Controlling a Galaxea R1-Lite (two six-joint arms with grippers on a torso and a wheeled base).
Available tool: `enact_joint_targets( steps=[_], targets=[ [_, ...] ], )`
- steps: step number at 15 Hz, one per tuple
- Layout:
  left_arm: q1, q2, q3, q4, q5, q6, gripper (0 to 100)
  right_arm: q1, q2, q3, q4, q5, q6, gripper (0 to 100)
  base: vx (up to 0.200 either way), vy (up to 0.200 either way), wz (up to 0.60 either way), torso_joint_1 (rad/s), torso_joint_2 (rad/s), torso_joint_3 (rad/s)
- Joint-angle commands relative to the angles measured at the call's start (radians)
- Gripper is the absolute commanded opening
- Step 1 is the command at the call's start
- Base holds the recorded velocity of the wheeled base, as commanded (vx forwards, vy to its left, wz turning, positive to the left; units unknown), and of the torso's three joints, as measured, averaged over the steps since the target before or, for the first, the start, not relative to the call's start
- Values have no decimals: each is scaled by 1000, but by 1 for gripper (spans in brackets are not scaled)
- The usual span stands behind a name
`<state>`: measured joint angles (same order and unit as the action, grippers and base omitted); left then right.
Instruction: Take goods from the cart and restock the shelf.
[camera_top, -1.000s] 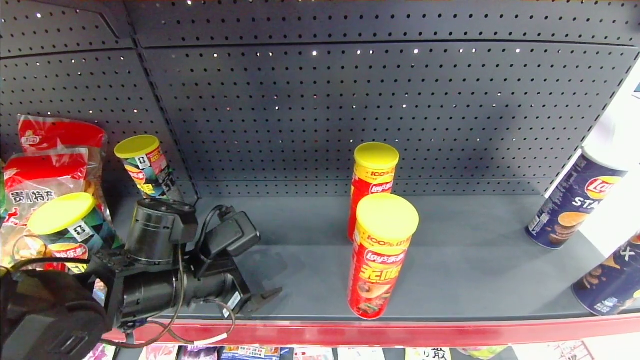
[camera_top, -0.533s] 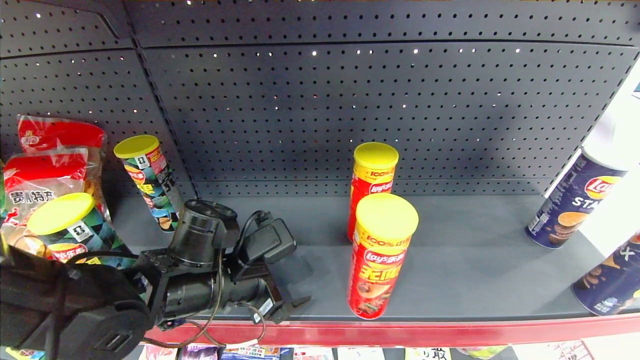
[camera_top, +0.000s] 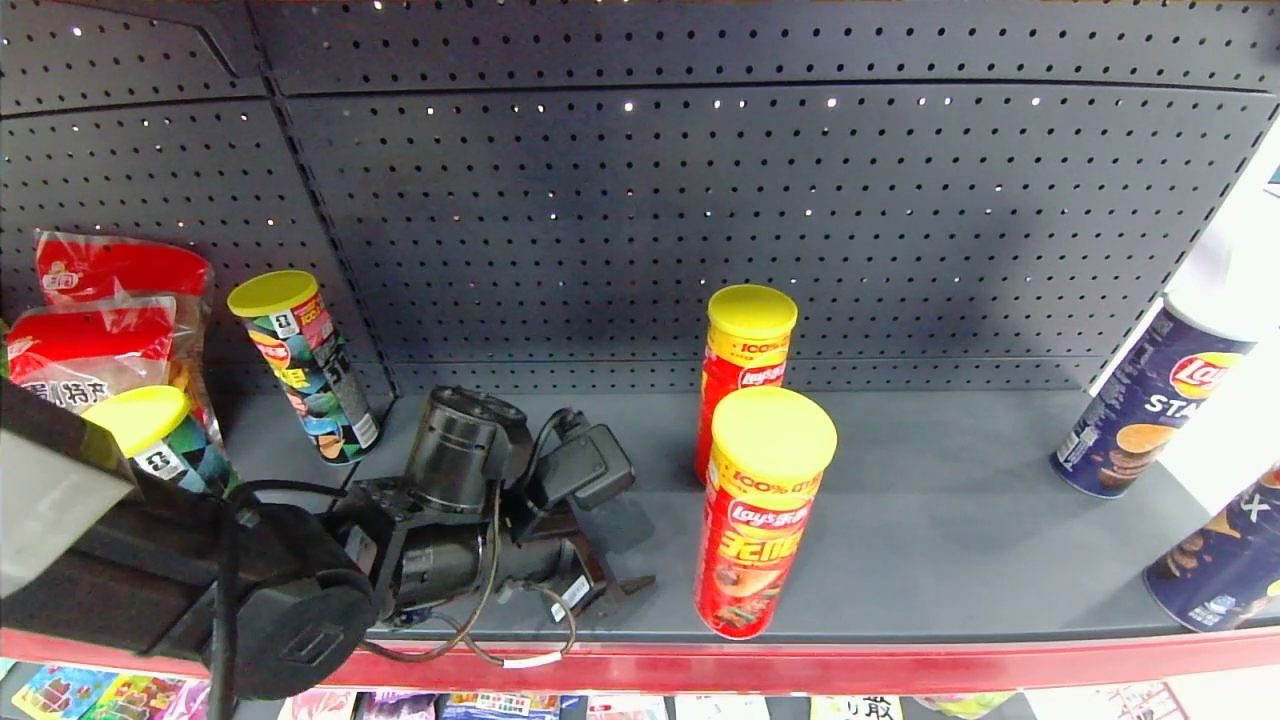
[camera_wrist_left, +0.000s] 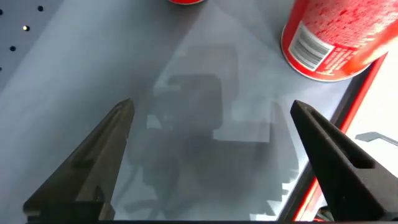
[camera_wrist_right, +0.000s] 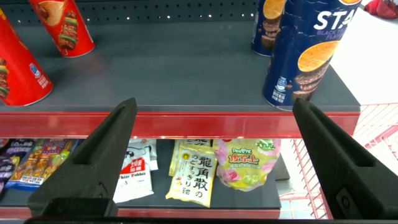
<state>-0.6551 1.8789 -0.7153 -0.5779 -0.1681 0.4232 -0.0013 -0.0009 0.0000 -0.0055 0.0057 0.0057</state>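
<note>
Head view: red cans (camera_top: 762, 510), navy cans (camera_top: 1150, 400), patterned cans (camera_top: 300, 365), two each; left fingers (camera_wrist_left: 93, 168), right fingers (camera_wrist_right: 99, 155) apart.

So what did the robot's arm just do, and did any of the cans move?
The left claw slid along the shelf toward the robot's right, ending closer to the front red can. It is open and holds nothing; nothing was grabbed or let go. The front red can and the back red can stayed where they were.
</note>
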Motion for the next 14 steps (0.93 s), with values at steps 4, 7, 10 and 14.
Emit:
enact_joint_targets(
  steps=[4,7,10,14],
  targets=[
    [-15,31,-29,0,-2,0,100,0,1,0,-1,0,0,100,0,0,0,0,0,0],
    [-21,43,-42,0,-2,0,100,0,1,0,-1,0,0,100,0,0,0,0,0,0],
    [-38,48,-58,0,-2,-17,100,0,1,0,-1,0,0,100,0,0,0,0,0,0],
    [-44,55,-69,0,-2,-17,100,0,1,0,-1,0,0,100,0,0,0,0,0,0]
  ],
)
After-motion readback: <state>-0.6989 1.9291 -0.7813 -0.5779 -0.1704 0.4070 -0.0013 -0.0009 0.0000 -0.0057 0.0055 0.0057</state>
